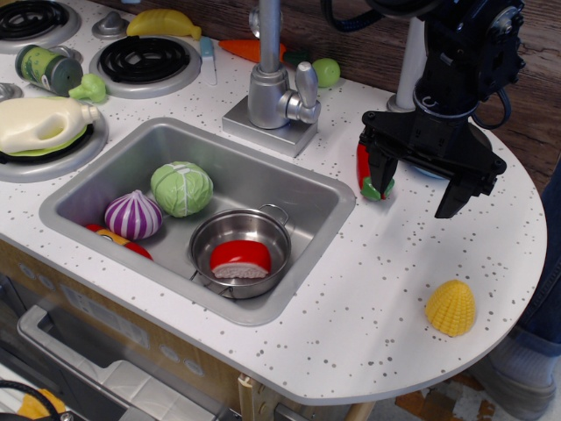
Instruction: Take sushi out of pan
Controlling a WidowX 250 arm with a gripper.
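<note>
The sushi [240, 260], red domed top over a white base, lies inside the pan [230, 230], a small shiny steel pot that stands in the sink [105, 186] at its front right. My gripper [419, 184] is open and empty. It hangs over the counter to the right of the sink, well apart from the pan. A red pepper with a green stem [365, 173] lies just behind its left finger.
A green cabbage [181, 188], a purple-white onion [133, 214] and a red-yellow piece [118, 239] lie in the sink. The faucet [272, 83] stands behind it. A yellow corn piece [451, 308] lies at the front right. Stove burners and toys are at the back left.
</note>
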